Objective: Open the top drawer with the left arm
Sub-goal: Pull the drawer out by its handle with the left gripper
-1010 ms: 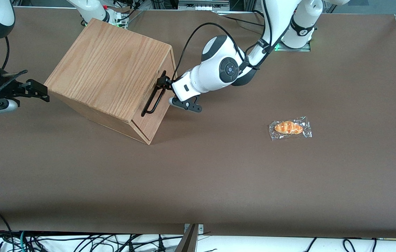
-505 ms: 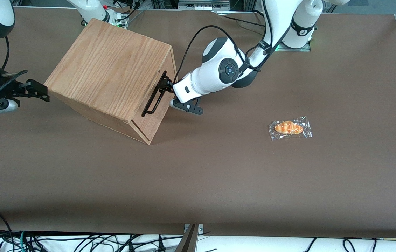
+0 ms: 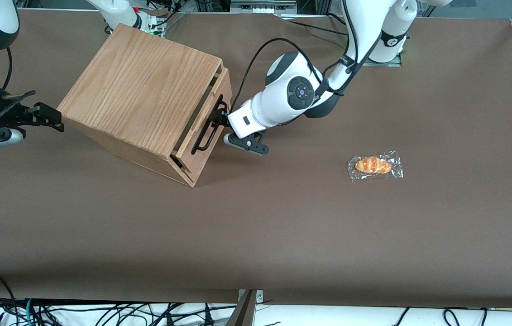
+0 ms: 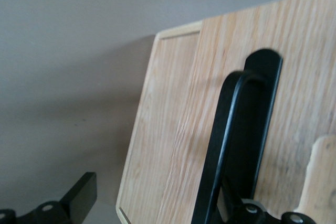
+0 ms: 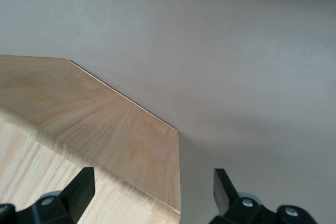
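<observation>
The oak-grain cabinet (image 3: 142, 90) stands at an angle toward the parked arm's end of the table. Its top drawer (image 3: 224, 88) is slid out a short way, and a dark gap shows between the drawer front and the cabinet body. The long black bar handle (image 3: 206, 136) runs along the drawer front. My left arm (image 3: 292, 95) reaches in from the working arm's end, and its gripper (image 3: 220, 117) is at the handle. In the left wrist view the drawer front (image 4: 178, 129) takes up the right part of the frame. The gripper (image 4: 152, 205) is open, with the handle (image 4: 226, 145) between its fingers, close to one of them.
A wrapped bread roll (image 3: 375, 165) lies on the brown table (image 3: 283, 226) toward the working arm's end, well away from the cabinet. A black cable (image 3: 256, 59) loops above my arm's wrist. Cables hang along the table's edge nearest the camera.
The top drawer has slid out of the cabinet by a few centimetres. My gripper and wrist moved with the handle toward the working arm's end. The cabinet has stayed put.
</observation>
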### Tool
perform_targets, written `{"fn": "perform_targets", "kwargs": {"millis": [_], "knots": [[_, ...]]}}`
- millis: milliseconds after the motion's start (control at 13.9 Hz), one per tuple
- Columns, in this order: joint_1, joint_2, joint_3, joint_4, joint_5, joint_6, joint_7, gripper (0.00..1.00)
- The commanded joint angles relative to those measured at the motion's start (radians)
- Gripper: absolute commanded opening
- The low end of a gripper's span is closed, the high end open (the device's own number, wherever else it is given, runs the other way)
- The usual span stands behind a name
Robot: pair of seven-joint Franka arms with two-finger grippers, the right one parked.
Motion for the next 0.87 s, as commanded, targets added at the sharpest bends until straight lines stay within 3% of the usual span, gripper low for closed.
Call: {"fn": "perform_targets", "kwargs": {"millis": [0,794], "knots": [[0.03,-0.003,0.005,0.015,0.048,-0.012,-0.025,1.0],[0.142,-0.004,0.005,0.015,0.051,-0.075,-0.019,1.0]]}}
